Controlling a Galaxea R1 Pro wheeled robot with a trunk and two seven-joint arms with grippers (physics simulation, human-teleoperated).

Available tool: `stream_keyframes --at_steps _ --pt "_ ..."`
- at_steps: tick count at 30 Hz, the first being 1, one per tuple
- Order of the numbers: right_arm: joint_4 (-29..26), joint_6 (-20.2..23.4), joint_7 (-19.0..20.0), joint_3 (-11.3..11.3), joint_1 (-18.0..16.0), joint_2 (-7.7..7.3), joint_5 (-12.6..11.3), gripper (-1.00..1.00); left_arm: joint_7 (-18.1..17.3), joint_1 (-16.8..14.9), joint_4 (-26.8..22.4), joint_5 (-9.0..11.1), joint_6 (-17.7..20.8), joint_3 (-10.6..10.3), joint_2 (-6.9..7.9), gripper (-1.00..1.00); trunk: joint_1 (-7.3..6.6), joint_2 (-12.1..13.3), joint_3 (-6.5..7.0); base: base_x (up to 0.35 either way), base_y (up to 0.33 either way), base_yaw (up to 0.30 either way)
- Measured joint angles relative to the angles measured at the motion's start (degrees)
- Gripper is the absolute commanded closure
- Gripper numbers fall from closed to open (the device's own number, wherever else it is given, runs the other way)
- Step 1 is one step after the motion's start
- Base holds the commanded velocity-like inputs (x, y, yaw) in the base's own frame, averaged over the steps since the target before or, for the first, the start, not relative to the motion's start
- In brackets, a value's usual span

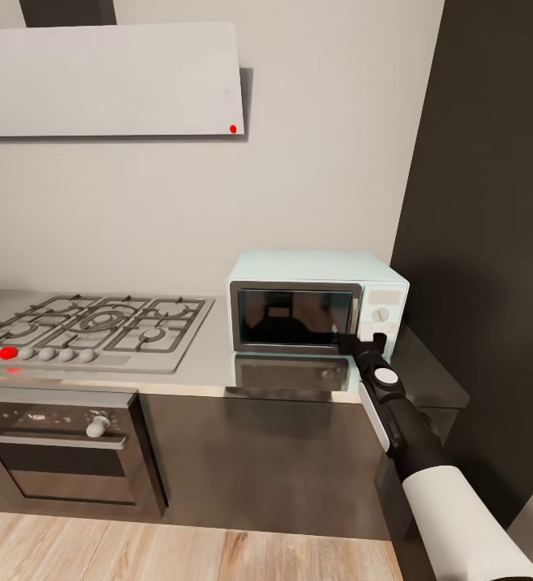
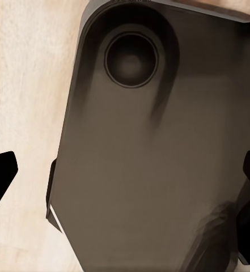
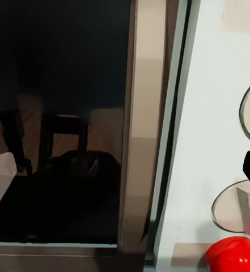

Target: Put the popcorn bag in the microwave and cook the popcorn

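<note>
The robot's right arm point(image 1: 427, 476) rises from five o'clock, its right tool point(image 1: 361, 345) at the lower right corner of the microwave point(image 1: 318, 303) door; how far it is open cannot be told. The mint-blue microwave sits shut on the steel worktop point(image 1: 210, 367), with a gas hob point(image 1: 89, 327) at nine o'clock. A dark wall point(image 1: 484, 202) crowds three o'clock; open worktop lies left. The stiff door probably needs pulling at its right edge.
</note>
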Motion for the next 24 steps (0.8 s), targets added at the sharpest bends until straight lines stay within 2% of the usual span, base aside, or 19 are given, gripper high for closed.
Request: stream_keyframes --at_steps 24 --pt "0.3 0.0 0.0 -0.1 0.0 0.09 -0.2 -1.00 0.0 0.0 -0.1 0.0 0.0 0.0 0.00 -1.00 0.00 0.0 0.00 0.021 0.000 0.000"
